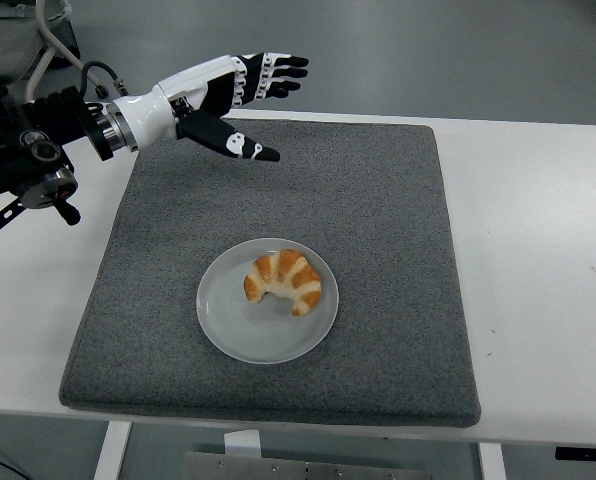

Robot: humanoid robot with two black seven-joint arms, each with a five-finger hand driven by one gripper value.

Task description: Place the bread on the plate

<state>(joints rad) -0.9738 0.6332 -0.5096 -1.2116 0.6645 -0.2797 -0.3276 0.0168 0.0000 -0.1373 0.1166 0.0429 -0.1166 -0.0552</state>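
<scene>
A golden croissant [285, 281] lies on the round white plate [246, 336], which sits on the grey mat near its front middle. My left hand [258, 105], white with black fingertips, hovers high over the mat's back left corner, far from the plate. Its fingers are spread and hold nothing. The right arm does not show.
The grey mat [378, 220] covers most of the white table [538, 260]. A small clear object [210, 90] stands at the table's far edge. A chair base [63, 50] is on the floor at the top left.
</scene>
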